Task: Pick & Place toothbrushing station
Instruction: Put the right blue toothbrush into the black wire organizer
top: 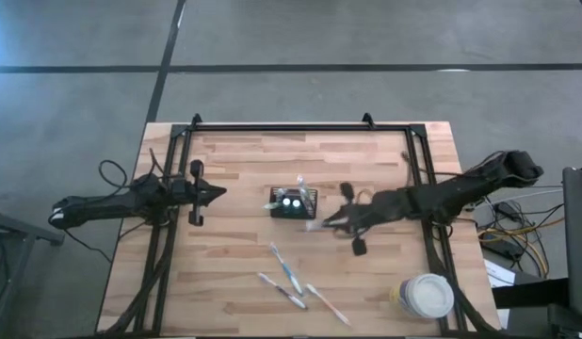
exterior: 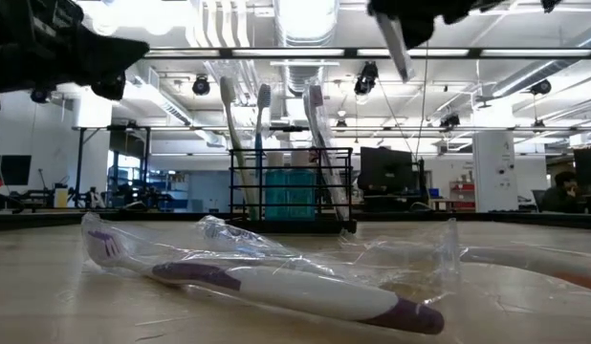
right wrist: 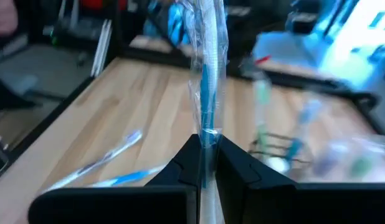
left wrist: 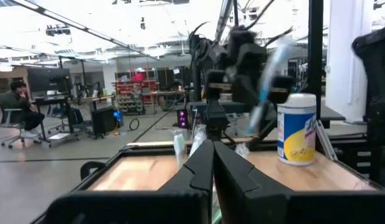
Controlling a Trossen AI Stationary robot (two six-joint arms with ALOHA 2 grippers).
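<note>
Right gripper point(right wrist: 205, 149), clenched on a wrapped toothbrush point(right wrist: 206, 74): in your right wrist view the fingers pinch the plastic sleeve near its lower end, and the blue-handled brush stands up and away from the fingertips. From above, the right gripper point(top: 321, 224) hangs just beside the toothbrushing station point(top: 293, 202), which lies a little ahead of the tool, toward the table's centre. The caddy's long axis runs across the table, from one arm toward the other; the low view shows brushes already upright in it point(exterior: 291, 196).

Your right arm is clearly the nearer. The left gripper point(top: 204, 195) waits well apart on the caddy's far side, fingers pressed together and empty point(left wrist: 211, 163).

Judged from this, the coming move depends on bringing the brush upright over an open compartment. Loose wrapped brushes point(top: 289, 275) lie behind the tool, toward the table's near edge.
</note>
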